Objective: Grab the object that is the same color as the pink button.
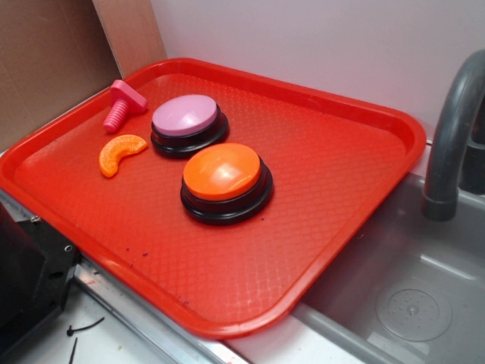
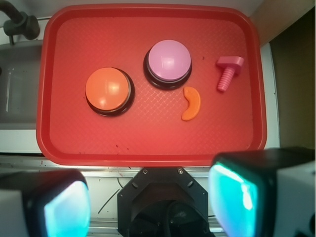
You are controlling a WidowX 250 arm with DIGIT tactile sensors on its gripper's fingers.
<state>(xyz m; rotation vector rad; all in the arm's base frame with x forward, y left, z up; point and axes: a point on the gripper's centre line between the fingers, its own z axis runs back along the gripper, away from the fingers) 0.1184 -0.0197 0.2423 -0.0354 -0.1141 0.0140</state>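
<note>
Pink bolt [image 2: 227, 72] lies far right on the tray [image 2: 148, 143]; the wide-open, empty gripper [image 2: 148, 197] should straddle its ribbed shaft.

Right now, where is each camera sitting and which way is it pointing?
Exterior: off to one side, above a corner of the red tray, looking down at an angle, sink alongside; no claw shows.
Wrist: on the arm, looking almost straight down at the tray; the open claw fills the bottom edge, its fingers apart.
Both show the pink bolt, pink button, orange button and orange slice.
</note>
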